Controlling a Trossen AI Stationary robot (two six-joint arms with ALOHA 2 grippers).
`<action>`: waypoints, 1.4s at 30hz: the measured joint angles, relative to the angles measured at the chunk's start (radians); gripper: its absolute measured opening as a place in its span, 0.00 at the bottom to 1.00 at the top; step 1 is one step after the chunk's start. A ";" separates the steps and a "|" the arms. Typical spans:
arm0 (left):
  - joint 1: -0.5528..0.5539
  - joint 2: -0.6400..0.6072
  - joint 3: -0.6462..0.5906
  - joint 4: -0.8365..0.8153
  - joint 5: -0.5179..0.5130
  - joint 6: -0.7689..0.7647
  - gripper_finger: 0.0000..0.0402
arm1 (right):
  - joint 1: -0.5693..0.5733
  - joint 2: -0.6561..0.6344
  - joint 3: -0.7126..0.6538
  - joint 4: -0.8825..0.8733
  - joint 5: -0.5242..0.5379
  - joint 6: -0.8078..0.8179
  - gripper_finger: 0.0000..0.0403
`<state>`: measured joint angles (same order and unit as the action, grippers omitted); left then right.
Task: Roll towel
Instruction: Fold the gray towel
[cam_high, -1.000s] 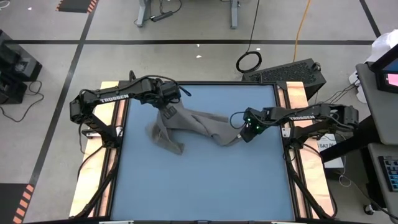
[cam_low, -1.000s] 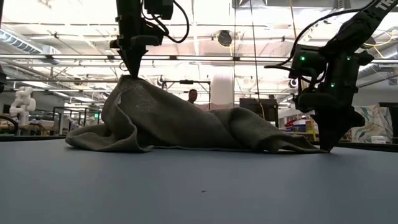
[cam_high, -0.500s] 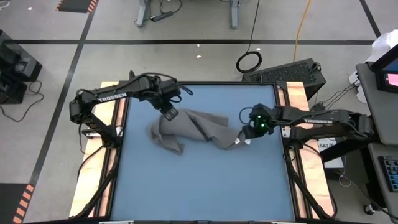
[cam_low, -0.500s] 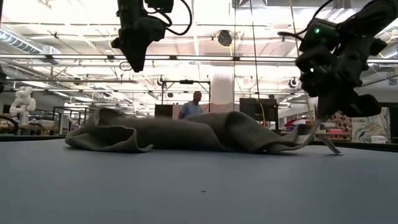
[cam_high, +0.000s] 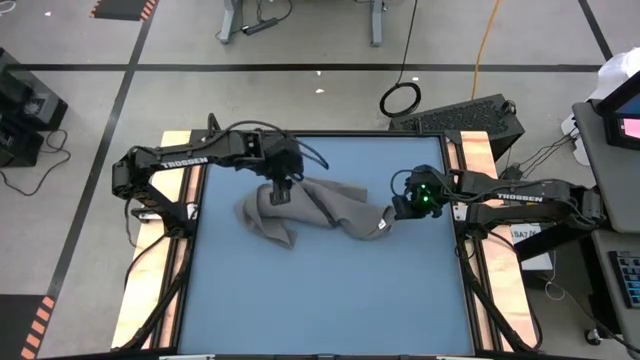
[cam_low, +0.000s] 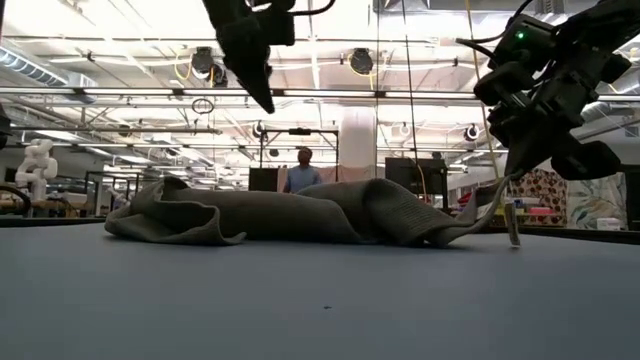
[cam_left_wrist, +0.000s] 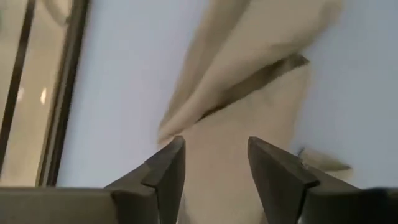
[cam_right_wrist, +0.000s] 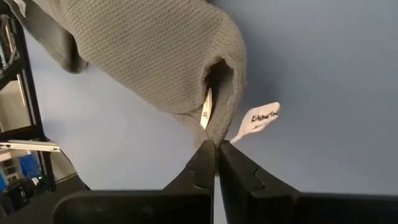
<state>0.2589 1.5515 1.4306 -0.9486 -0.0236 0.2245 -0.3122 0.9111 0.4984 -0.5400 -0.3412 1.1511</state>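
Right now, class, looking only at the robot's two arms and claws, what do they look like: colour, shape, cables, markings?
Both are dark, jointed arms. The left arm and the right arm each carry white TROSSEN lettering. Black cables loop near the left claw. Green lights glow by the right claw. Each claw ends in two dark, tapered fingers.

Towel on table, between both arms

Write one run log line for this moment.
towel: crumpled on table | left tool: open, above towel, empty | right tool: shut on towel corner, lifted
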 joint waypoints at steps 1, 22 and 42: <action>-0.004 0.007 -0.012 0.023 0.003 0.045 0.45 | 0.000 0.000 0.000 0.002 0.000 0.001 0.00; 0.247 0.326 -0.064 0.094 0.220 0.038 0.45 | 0.000 -0.001 0.001 0.018 0.001 -0.038 0.00; 0.245 0.415 -0.063 0.082 0.178 0.137 0.02 | 0.000 -0.001 0.001 0.019 -0.002 -0.101 0.01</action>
<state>0.5037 1.9662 1.3674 -0.8670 0.1540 0.3619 -0.3122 0.9104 0.4995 -0.5209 -0.3431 1.0504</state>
